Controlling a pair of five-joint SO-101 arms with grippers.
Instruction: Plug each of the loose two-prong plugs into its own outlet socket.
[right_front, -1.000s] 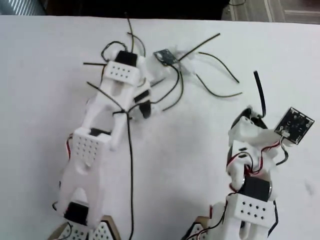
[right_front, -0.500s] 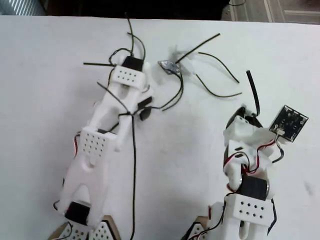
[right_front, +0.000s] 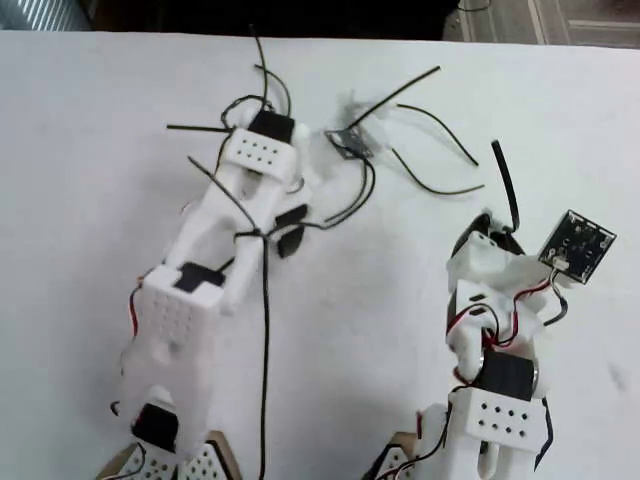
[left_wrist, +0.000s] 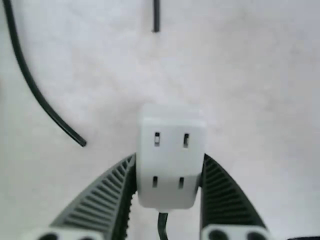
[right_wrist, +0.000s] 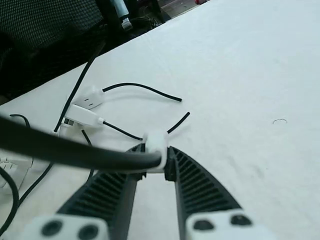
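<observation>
My left gripper (left_wrist: 169, 160) is shut on a white outlet socket block (left_wrist: 170, 150), whose two pairs of slots face up; a thin cord leaves its rear end. From above, the left gripper (right_front: 291, 228) lies left of the table's middle. My right gripper (right_wrist: 156, 150) is shut on a small white two-prong plug (right_wrist: 156, 139), and the plug's black cable (right_wrist: 70, 150) trails off to one side. In the high view the right gripper (right_front: 490, 228) sits at the right, with that cable (right_front: 505, 180) sticking up from it.
Another white socket (right_wrist: 90, 97) and a white plug (right_wrist: 82, 116) lie farther back with black cable pieces (right_front: 430, 130) around them. Loose cable ends (left_wrist: 35, 95) cross the table near the left gripper. The dark table edge (right_wrist: 45, 45) is at the back.
The left arm's wrist has shifted slightly right and towards the front, its elbow has lifted, and its camera board has swung down. The right arm edged a little left early on, then held still.
</observation>
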